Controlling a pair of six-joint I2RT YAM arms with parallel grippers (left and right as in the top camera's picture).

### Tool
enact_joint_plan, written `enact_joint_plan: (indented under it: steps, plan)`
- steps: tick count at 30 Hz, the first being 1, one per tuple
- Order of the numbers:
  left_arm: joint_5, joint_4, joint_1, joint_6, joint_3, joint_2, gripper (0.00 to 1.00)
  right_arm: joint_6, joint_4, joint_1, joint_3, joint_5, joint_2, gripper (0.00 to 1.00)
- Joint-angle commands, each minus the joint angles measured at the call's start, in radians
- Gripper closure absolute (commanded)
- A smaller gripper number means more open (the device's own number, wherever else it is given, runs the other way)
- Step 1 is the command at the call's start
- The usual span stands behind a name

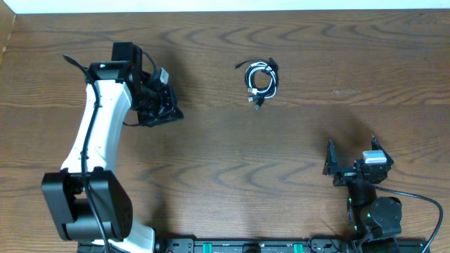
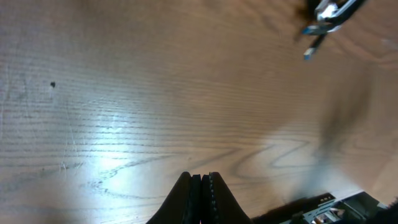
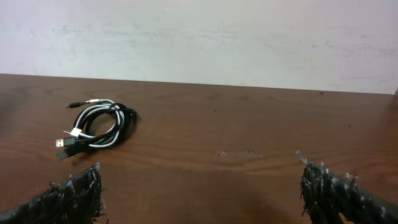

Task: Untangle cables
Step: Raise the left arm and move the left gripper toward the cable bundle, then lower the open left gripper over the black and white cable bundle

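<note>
The black and white cables (image 1: 261, 80) lie coiled together in one small bundle on the far middle of the wooden table. The bundle shows in the right wrist view (image 3: 99, 126) at left, and its plug ends show at the top right of the left wrist view (image 2: 324, 18). My left gripper (image 1: 169, 112) is shut and empty, well left of the bundle; its closed fingers show in the left wrist view (image 2: 201, 198). My right gripper (image 1: 351, 156) is open and empty near the front right, its fingertips wide apart in the right wrist view (image 3: 202, 190).
The wooden table (image 1: 281, 154) runs to a white wall (image 3: 205, 37) at the back. A black rail (image 1: 246, 246) lies along the front edge. The right arm's own black wire (image 1: 422, 200) loops at the front right.
</note>
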Motion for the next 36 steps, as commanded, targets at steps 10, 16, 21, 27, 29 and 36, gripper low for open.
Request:
enact_joint_plan:
  steps: [10,16,21,27,29,36]
  plan:
    - [-0.377,0.085,-0.150,-0.299,-0.010,0.069,0.91,0.013,-0.004,0.008,-0.001,0.000,-0.002,0.01]
    - [-0.404,0.235,-0.214,-0.347,-0.010,0.093,0.61,0.013,-0.004,0.008,-0.001,0.000,-0.002,0.01]
    - [-0.407,0.315,-0.240,-0.347,-0.010,0.094,0.37,0.013,-0.004,0.008,-0.001,0.000,-0.002,0.01]
    - [-0.407,0.371,-0.244,-0.346,-0.010,0.094,0.02,0.013,-0.004,0.008,-0.001,0.000,-0.002,0.01]
    - [-0.407,0.392,-0.240,-0.347,-0.010,0.094,0.02,0.013,-0.004,0.008,-0.001,0.000,-0.002,0.01]
    - [-0.407,0.470,-0.238,-0.306,-0.010,0.094,0.02,0.013,-0.004,0.008,-0.001,0.000,-0.002,0.01]
